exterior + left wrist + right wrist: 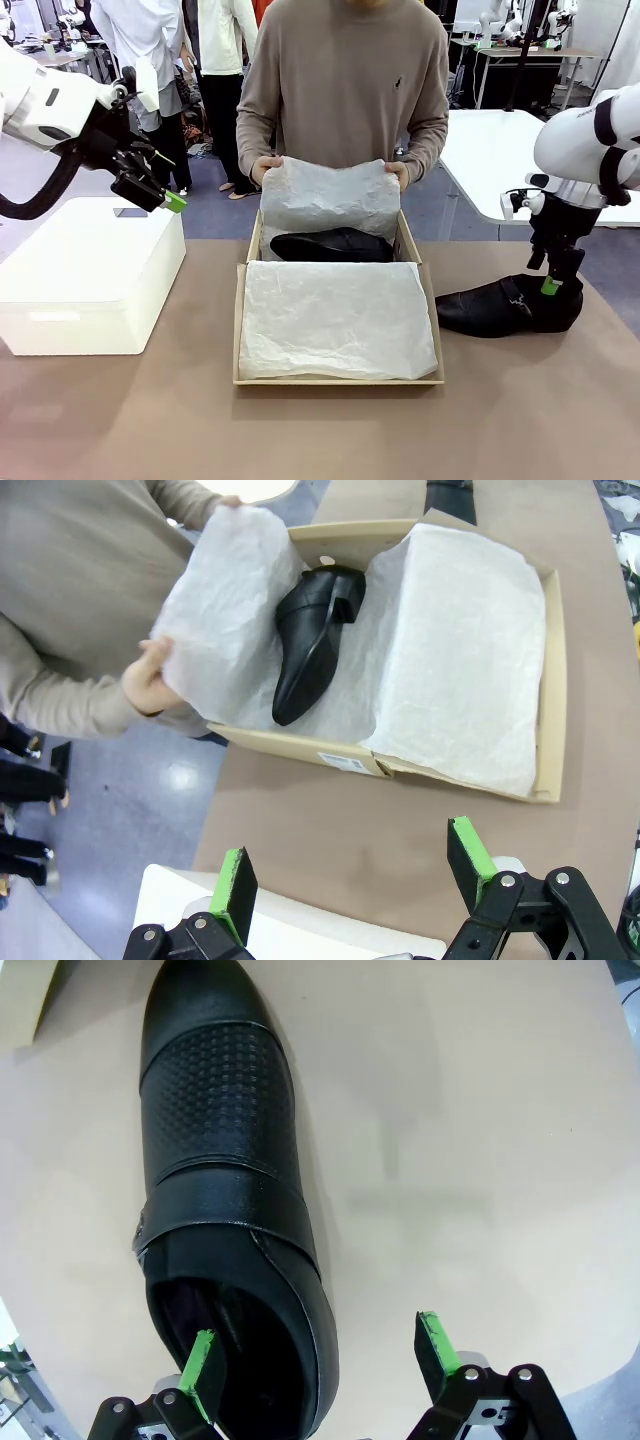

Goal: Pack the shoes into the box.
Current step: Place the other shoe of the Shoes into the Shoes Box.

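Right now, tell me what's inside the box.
One black shoe lies in the box on white tissue paper; the person holds up one flap. Anything beneath it is hidden.

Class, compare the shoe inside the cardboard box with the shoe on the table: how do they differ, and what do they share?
The shoe in the box lies on white tissue paper; the shoe on the table sits on bare tabletop beside the box. A person's hands hold up tissue by the boxed one; the open right gripper straddles the other's heel rim. Both are black and pointed.
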You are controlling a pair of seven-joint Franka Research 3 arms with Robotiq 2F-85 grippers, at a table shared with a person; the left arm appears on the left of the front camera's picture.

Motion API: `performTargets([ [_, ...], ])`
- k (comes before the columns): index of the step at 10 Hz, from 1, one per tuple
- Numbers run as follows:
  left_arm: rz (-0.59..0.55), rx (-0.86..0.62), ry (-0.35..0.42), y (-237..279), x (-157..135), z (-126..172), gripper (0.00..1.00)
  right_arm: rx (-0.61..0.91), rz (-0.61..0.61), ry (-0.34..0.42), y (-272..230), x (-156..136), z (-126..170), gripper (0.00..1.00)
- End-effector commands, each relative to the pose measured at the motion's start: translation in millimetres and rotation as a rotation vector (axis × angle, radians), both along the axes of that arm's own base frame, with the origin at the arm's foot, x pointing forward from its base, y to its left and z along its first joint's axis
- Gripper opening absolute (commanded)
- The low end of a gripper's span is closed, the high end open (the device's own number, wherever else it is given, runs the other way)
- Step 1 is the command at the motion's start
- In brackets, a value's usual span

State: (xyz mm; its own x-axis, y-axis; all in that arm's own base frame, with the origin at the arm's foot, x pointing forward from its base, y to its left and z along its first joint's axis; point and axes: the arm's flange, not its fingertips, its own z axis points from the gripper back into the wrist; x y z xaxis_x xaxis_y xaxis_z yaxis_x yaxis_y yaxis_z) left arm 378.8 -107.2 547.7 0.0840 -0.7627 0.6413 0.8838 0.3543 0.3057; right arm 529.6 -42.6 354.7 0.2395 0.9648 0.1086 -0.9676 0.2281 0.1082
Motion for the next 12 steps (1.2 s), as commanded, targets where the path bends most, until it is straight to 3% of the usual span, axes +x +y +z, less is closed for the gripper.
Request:
performTargets([
  [1,-0.021,-0.013,-0.002,1.8,2.5,-1.9,1.0,0.011,0.031,-0.038,-2.0,-3.0,-10.4,1.0],
  [3,-0.021,-0.013,-0.002,1.8,2.5,-1.9,1.0,0.006,0.029,-0.062,-0.5,-2.3,-15.3,1.0],
  [8,-0.021,-0.013,-0.002,1.8,2.5,-1.9,1.0,-0.007,0.046,-0.021,4.6,0.1,-22.2,1.0],
  [9,-0.021,-0.013,-0.002,1.8,2.5,-1.9,1.0,-0.006,0.045,-0.018,5.3,-0.3,-22.8,0.87],
  [12,-0.021,-0.013,-0.002,1.8,2.5,-1.9,1.0,-0.018,0.046,0.0,6.1,-2.2,-23.0,0.34],
])
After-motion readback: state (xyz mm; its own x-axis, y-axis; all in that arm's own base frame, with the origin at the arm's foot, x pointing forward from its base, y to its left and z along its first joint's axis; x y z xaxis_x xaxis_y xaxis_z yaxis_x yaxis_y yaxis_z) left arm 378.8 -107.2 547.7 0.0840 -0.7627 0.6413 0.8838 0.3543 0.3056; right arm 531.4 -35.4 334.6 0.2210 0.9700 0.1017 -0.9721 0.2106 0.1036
